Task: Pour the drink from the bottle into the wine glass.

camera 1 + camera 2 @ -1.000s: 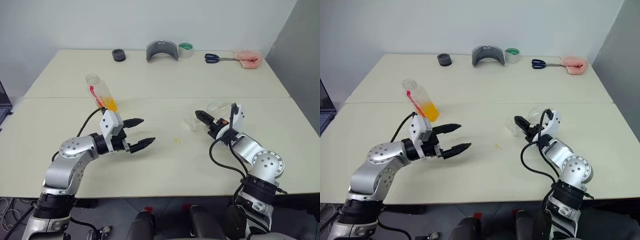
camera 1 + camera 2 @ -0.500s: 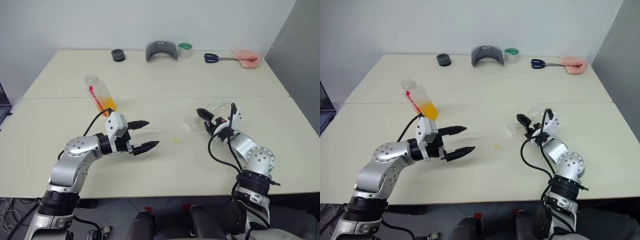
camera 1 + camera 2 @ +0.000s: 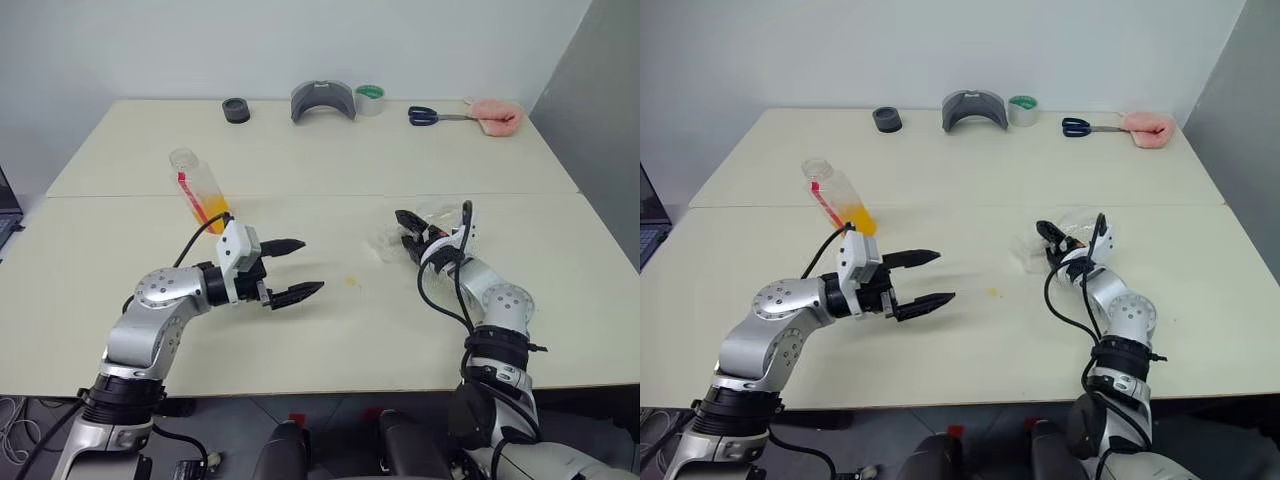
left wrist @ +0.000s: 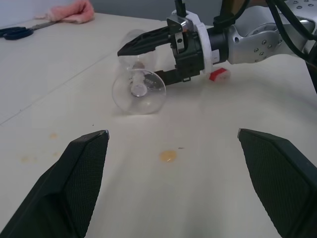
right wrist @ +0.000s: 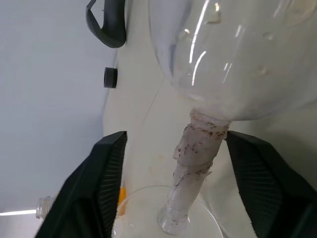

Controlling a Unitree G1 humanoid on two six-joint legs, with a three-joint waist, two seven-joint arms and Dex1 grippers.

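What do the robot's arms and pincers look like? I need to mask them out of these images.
Both arms are silver metal with round joint housings and black collars. Loose black cables loop along the forearms. Each white wrist block carries a pincer, left pincer and right pincer, with two tapered, textured black fingers.

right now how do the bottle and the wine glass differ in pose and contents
The bottle stands upright on the table, with orange-yellow drink in its lower part; the wine glass lies on its side and looks empty. The bottle stands free behind the left gripper, whose fingers are apart around nothing; the wine glass has the right gripper around its stem, jaws either side. Both are clear.
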